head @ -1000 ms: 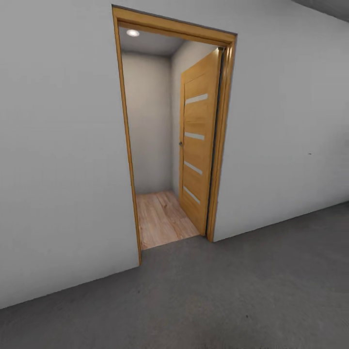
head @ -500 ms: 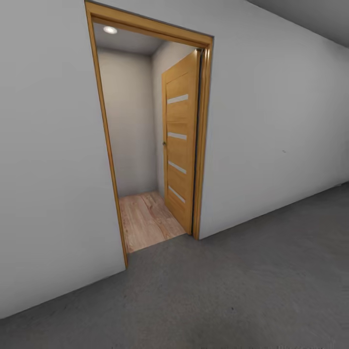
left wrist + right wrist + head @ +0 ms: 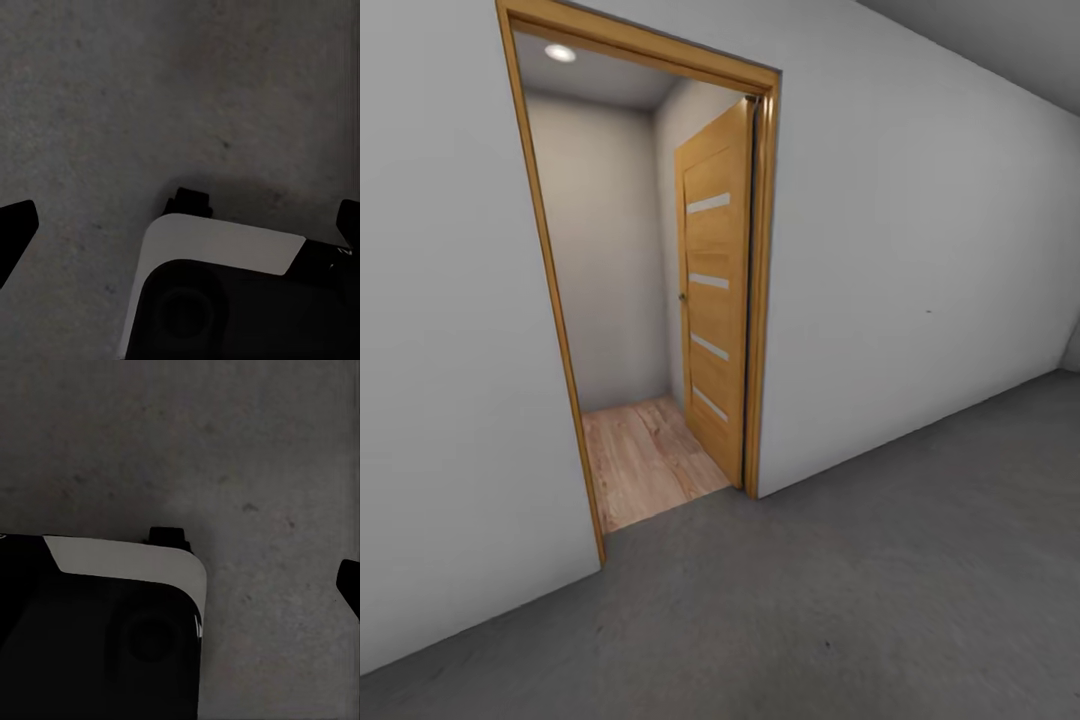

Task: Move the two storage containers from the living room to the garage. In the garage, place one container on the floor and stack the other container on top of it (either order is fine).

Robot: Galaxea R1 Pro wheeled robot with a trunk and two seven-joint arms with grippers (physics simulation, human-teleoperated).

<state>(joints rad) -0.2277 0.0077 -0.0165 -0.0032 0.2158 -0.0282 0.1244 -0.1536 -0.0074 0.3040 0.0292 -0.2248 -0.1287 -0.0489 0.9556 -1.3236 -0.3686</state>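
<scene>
The two storage containers are out of view. I am in the garage, over its dark grey concrete floor (image 3: 860, 610). In the left wrist view my left gripper (image 3: 182, 223) hangs open above the floor, one dark fingertip (image 3: 15, 229) at each side edge and nothing between them. My right gripper (image 3: 180, 581) also stands open over the concrete, with one fingertip (image 3: 351, 585) at the picture's edge. The robot's white and black base (image 3: 225, 247) lies under both.
A white-grey wall (image 3: 920, 250) runs ahead of me. An orange-brown door frame (image 3: 762, 300) stands in it, its wooden door (image 3: 712, 300) swung inward. Beyond lies light wood plank flooring (image 3: 640, 460) in a small lit space. Bare concrete stretches to the right.
The whole head view has shifted: the doorway now sits further left and slightly larger, and more of the right-hand wall and floor shows. Nothing in the scene itself has moved.
</scene>
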